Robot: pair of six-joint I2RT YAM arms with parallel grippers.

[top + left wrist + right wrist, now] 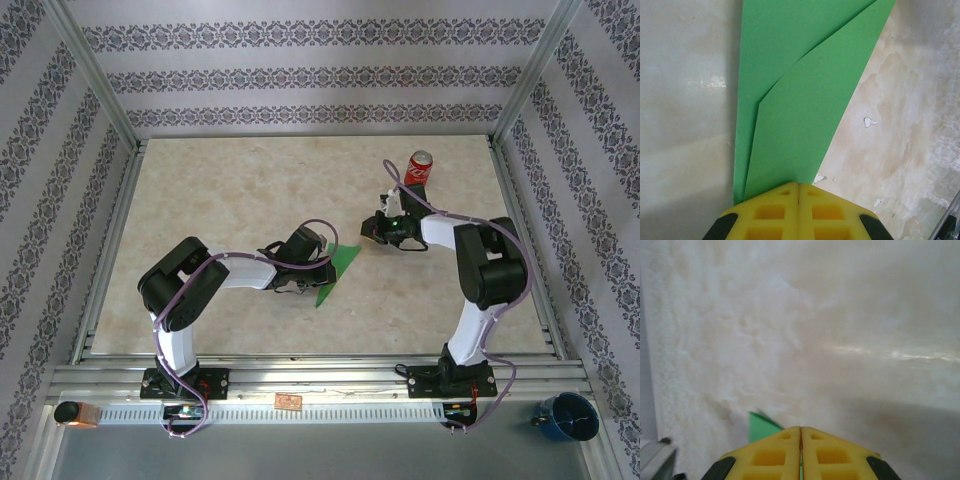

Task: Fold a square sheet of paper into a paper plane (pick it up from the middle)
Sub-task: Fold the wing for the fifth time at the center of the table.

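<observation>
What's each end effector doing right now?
Left end effector: closed, tips pinching the folded green paper.
Right end effector: slightly open, holding nothing, green paper corner beside it.

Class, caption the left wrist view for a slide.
Shut left tool pinching the folded green paper, flat on the marble table.
</observation>
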